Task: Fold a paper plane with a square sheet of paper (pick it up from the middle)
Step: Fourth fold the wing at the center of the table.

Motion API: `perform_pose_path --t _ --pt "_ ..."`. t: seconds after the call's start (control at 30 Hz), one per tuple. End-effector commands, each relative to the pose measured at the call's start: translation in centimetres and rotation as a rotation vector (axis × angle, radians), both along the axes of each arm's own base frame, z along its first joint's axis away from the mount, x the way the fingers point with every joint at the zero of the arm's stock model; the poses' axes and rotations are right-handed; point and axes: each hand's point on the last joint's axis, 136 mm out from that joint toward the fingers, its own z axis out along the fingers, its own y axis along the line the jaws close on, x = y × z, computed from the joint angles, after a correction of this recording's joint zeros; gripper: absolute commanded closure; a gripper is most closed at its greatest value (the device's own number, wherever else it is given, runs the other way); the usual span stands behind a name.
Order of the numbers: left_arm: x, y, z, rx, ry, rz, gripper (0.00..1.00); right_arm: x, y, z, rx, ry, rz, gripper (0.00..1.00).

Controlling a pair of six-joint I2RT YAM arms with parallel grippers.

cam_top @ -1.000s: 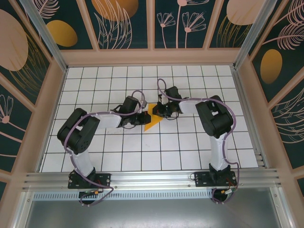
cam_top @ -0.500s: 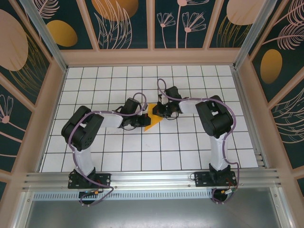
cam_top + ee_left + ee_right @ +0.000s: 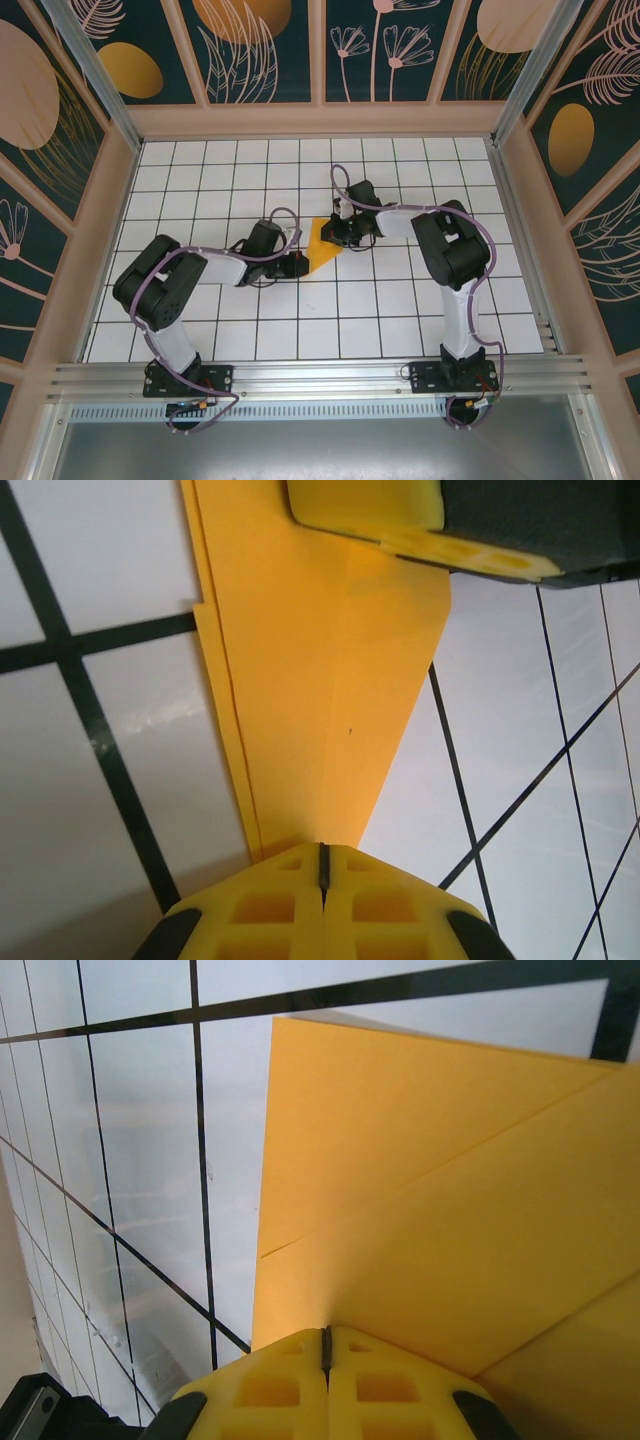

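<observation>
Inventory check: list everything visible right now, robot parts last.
folded paper: 1, orange-yellow, table centre, between the two grippers
table: 1, white with black grid, under everything
wall panels: several, dark with pink plant drawings and orange ovals, three sides
rail: 1, silver, near edge
left arm: 1, black and white, left of paper
right arm: 1, black and white, right of paper
left gripper: 1, yellow fingers, shut on folded paper
right gripper: 1, yellow fingers, shut on folded paper
</observation>
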Motion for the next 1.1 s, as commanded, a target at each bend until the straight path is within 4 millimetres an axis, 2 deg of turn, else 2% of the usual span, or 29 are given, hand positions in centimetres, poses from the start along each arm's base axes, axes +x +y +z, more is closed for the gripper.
perform_pose_path --t 0.0,0.6,0.67,0.9,1.0,1.07 --pt "-6.4 3.4 -4.9 0.16 0.256 -0.011 1.0 -2.0 -4.3 -7.2 -0.237 0.14 -0.079 1.0" --pt "-8.1 4.0 -4.9 0.227 0.255 -0.047 1.0 -2.3 -4.7 -7.9 -0.253 0.151 -0.09 1.0" --pt "-7.7 3.7 -4.0 0.213 0.229 -0.048 1.0 -2.3 -4.7 -8.0 -0.253 0.154 -0.09 1.0" --pt "-7.5 3.7 -3.2 0.213 0.208 -0.045 1.0 -2.4 -4.7 -8.2 -0.249 0.156 -0.091 1.0" --pt "-6.5 3.2 -2.2 0.202 0.175 -0.029 1.0 -2.2 -4.5 -8.1 -0.24 0.153 -0.09 1.0" --pt "-5.0 2.7 -1.0 0.187 0.132 0.004 1.0 -1.9 -4.2 -7.6 -0.226 0.145 -0.087 1.0"
